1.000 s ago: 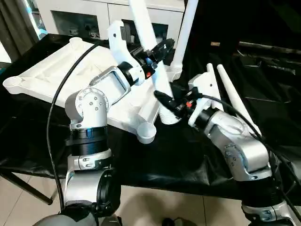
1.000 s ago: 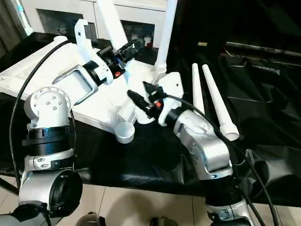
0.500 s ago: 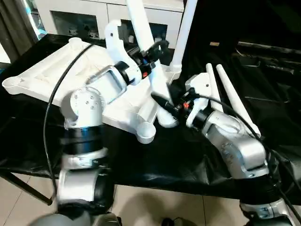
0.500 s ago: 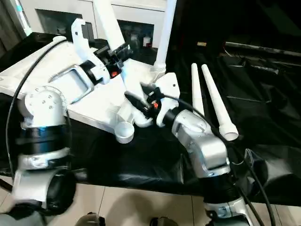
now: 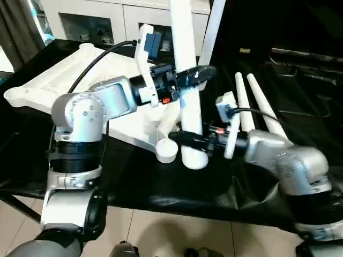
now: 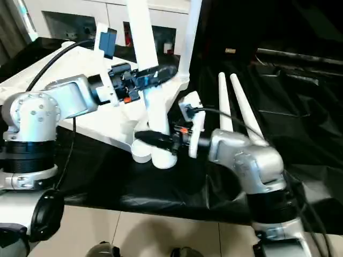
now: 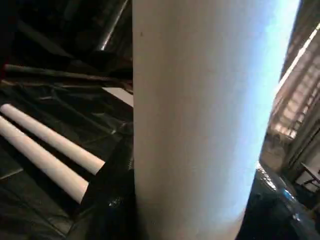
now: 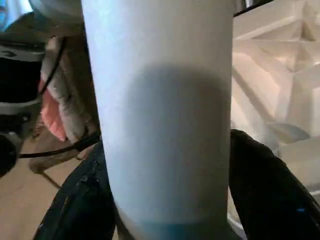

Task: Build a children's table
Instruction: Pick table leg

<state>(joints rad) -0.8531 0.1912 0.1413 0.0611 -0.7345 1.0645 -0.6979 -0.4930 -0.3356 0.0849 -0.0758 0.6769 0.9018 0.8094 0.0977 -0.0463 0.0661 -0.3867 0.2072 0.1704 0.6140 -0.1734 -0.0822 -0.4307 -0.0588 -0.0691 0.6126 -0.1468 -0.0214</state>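
We see the table top lying upside down on a black cloth, all white plastic, its ribbed underside facing up and round sockets at the corners. One socket sits at the near corner of the top, open and unfilled, toward the cloth's front edge. At the far corner of the top an installed leg stands upright.

Just beside the near socket, on the side away from the top's middle, a thick white leg stands nearly upright with its wide end down by the cloth. Our left gripper is clamped across this leg partway up; in the left wrist view the leg passes between the dark fingers. Our right gripper grasps the same leg low, near its wide end, with a black finger on either side of it in the right wrist view.

Two spare legs lie side by side on the cloth, well apart from the top, beyond the held leg. Past the spare legs the cloth stretches bare and wrinkled. Behind the top stands a white cabinet. The floor begins beyond a wide strip of cloth in front of the near socket.
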